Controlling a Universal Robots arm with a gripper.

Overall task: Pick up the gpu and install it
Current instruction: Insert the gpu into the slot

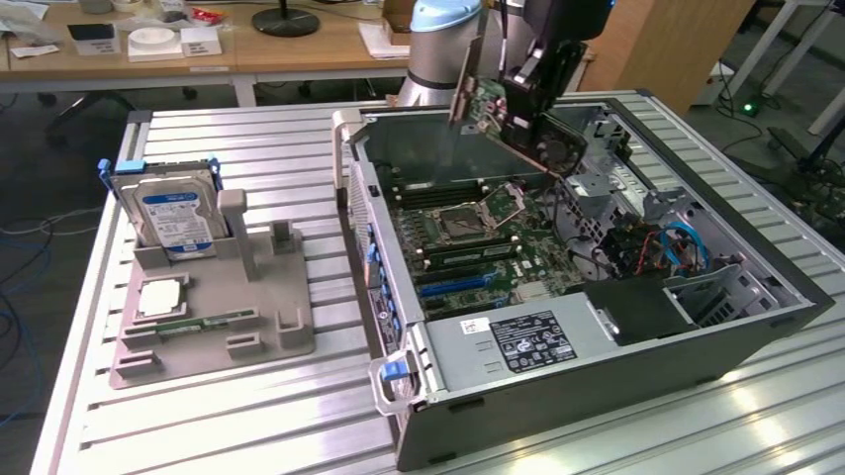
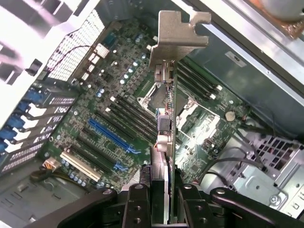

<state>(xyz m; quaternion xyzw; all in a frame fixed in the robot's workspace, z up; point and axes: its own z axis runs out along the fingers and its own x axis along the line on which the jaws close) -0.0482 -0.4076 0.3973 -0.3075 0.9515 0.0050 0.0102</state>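
Ribbed pale metal slats form the bench (image 1: 264, 426), which catches glare at its nearest corner. On it, closest to the exterior camera, an open computer case (image 1: 739, 336) lies on its side, with a labelled power supply (image 1: 528, 341) at the near end and the green motherboard (image 1: 482, 242) exposed beyond it. Toward the exterior view's left sits a grey holder (image 1: 212, 332) with a blue-labelled hard drive (image 1: 178, 220) standing upright in its far end. Above the far part of the case, clear of the motherboard, the gpu (image 1: 496, 114) hangs edge-down and tilted; the wrist view shows the fingers (image 2: 137, 209) closed on the card's edge, its metal bracket (image 2: 173, 42) pointing away over the slots. Behind stands the arm (image 1: 442, 40), then wooden desks (image 1: 158, 61) and grey floor.
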